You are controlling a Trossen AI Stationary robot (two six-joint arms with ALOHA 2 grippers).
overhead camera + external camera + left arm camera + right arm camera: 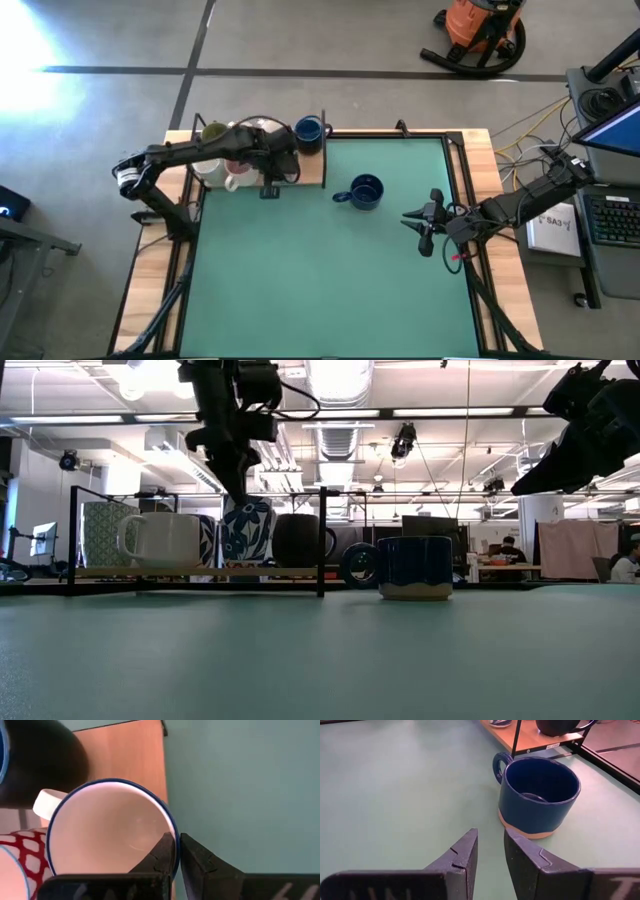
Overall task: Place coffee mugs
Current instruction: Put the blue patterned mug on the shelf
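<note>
**Left hand pinches a mug rim on the shelf; navy mug waits on the mat**

We start with the green tabletop (320, 270), which fills the middle of the high view and is mostly bare. At its upper left edge sits a wooden shelf (312, 170) with a thin black frame, where the coffee mugs (225, 165) are gathered, presumably so they stay together in one holding place.

Our left arm reaches across the shelf from the frame's left. Its left hand (176, 851) is clamped on the rim of a white mug with a blue edge (110, 827), one finger inside the wall and one outside; we judge that a rim pinch is used because the neighbouring mugs leave little room for a grip around the body. A red-and-white patterned mug (20, 852) stands close beside it.

A navy mug (365, 191) stands alone on the tabletop, just right of the shelf, upright with its handle toward the shelf. Another navy mug (309, 130) sits at the shelf's upper right corner.

Our right hand (426, 222) hovers at centre right, fingers slightly apart and holding nothing, pointed at the lone navy mug, likely waiting its turn.
</note>
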